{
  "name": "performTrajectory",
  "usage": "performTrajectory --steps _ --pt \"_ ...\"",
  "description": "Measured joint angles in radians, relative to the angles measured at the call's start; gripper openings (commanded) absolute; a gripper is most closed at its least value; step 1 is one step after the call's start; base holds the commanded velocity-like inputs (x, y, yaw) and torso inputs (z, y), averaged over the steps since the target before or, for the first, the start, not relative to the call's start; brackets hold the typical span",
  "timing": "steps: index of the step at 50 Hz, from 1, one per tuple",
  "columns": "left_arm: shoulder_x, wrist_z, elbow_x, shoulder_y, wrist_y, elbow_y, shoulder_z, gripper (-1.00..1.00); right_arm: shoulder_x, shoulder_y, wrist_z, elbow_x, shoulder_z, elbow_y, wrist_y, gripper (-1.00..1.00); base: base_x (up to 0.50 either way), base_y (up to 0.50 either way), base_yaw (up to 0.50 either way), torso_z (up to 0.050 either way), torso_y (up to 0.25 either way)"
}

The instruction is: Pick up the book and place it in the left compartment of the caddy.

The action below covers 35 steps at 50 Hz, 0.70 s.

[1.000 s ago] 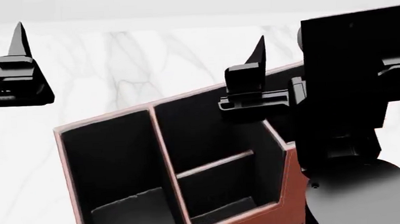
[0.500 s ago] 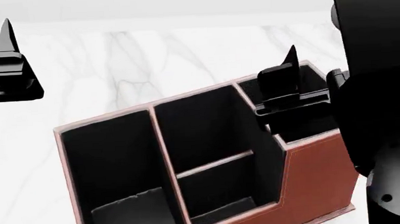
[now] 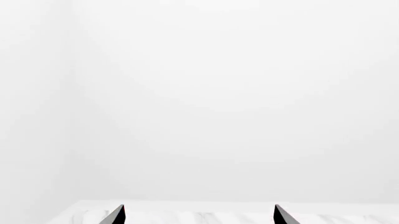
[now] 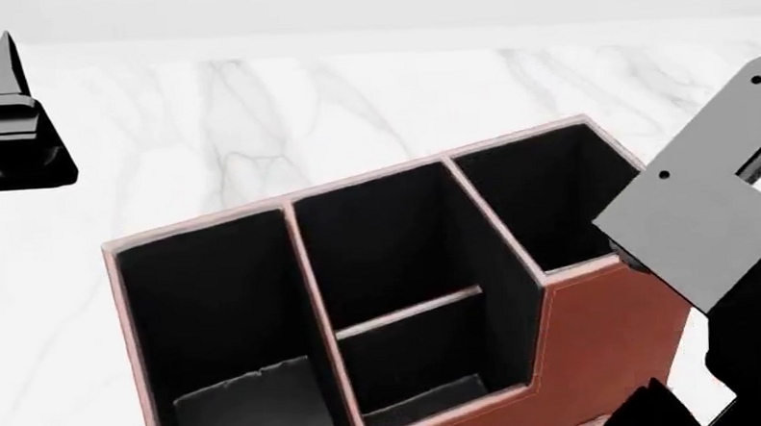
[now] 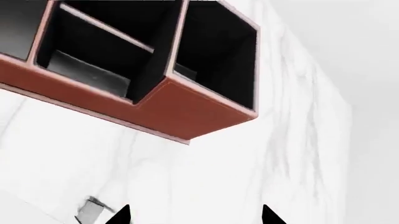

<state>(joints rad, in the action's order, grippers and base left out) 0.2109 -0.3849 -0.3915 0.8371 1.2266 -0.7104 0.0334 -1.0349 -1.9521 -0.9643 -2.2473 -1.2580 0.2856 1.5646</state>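
Note:
The book is out of view in every frame. The reddish-brown caddy [image 4: 598, 333] stands on the marble table, black inside with pale rims. Its left compartment [image 4: 211, 307] is the wide section with a low black step on its floor, and it is empty. The caddy also shows in the right wrist view [image 5: 187, 109], with its taller end nearest. My left gripper [image 4: 10, 104] hovers far left of the caddy, and in the left wrist view [image 3: 198, 215] it is open and empty. My right gripper [image 5: 195, 217] is open and empty over bare table beside the caddy's tall end.
The right arm's grey bracket [image 4: 696, 223] overlaps the caddy's tall right end. The middle section has a crossbar [image 4: 404, 313]. A small grey-white corner [image 5: 91, 210] lies on the table near my right fingertips; I cannot tell what it is. The white marble table [image 4: 350, 108] stretches behind.
My right gripper has moved from above the caddy's right end to the right and down, partly out of the head view. My left gripper has drifted slightly left.

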Motion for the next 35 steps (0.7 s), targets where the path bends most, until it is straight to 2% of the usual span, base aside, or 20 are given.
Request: performTrajectory --steps 7,15,29,35 --pt "0.002 -0.003 -0.004 0.001 -0.001 0.001 0.001 1.00 -0.046 -0.115 0.078 -0.034 -0.218 0.015 -0.001 1.00 0.00 0.00 0.00 0.000 0.000" --pt "0.004 -0.007 -0.009 0.005 0.001 0.002 -0.001 1.00 -0.073 -0.181 0.135 -0.039 -0.361 0.027 -0.007 1.00 0.00 0.00 0.00 0.000 0.000" --pt "0.007 -0.013 -0.017 0.005 -0.003 0.005 0.000 1.00 -0.082 -0.198 0.215 0.028 -0.437 0.043 -0.024 1.00 0.00 0.00 0.00 0.000 0.000" --pt "0.007 -0.016 -0.019 0.002 -0.008 0.008 0.005 1.00 -0.069 -0.174 0.273 0.142 -0.427 0.061 -0.022 1.00 0.00 0.00 0.00 0.000 0.000"
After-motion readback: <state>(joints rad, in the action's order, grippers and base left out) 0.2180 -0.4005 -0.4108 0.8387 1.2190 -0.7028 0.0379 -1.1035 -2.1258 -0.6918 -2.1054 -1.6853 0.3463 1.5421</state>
